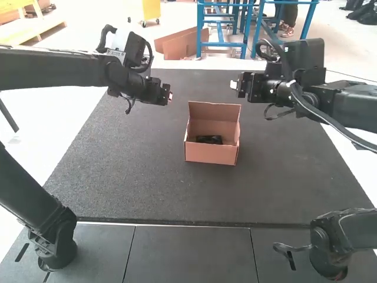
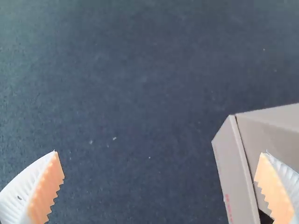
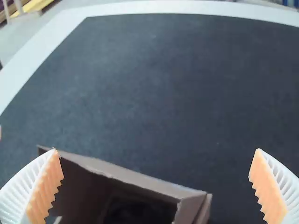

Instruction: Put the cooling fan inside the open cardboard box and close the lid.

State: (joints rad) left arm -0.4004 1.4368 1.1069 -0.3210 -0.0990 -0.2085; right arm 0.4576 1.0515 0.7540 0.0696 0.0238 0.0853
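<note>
**While the Fan Sits in the Box, Both Grippers Hang Spread Above the Mat**

Where the dark mat covers the middle of the pale table, the two arms come in from either side over its far half. The left arm stretches in from the left and the right arm from the right. Both are held roughly level above the mat, with their wrists turned toward each other.

Between them, near the middle of the mat, stands the cardboard box. It is open: its lid stands upright along the far edge, and its plain near wall faces the high view. Inside, on the bottom of the box, lies the cooling fan, a small black thing sitting below the rim on every side.

The left gripper hangs off the far left corner of the box, raised above the mat and apart from the cardboard. In the left wrist view its white ribbed fingers, faced with orange pads, are spread wide with bare mat between them. A corner of the box shows beside one of them.

The right gripper hangs off the far right corner of the box, likewise raised and apart from it. In the right wrist view its fingers are spread wide as well and grip nothing. The open box lies below and between them, its inside dark.
</note>
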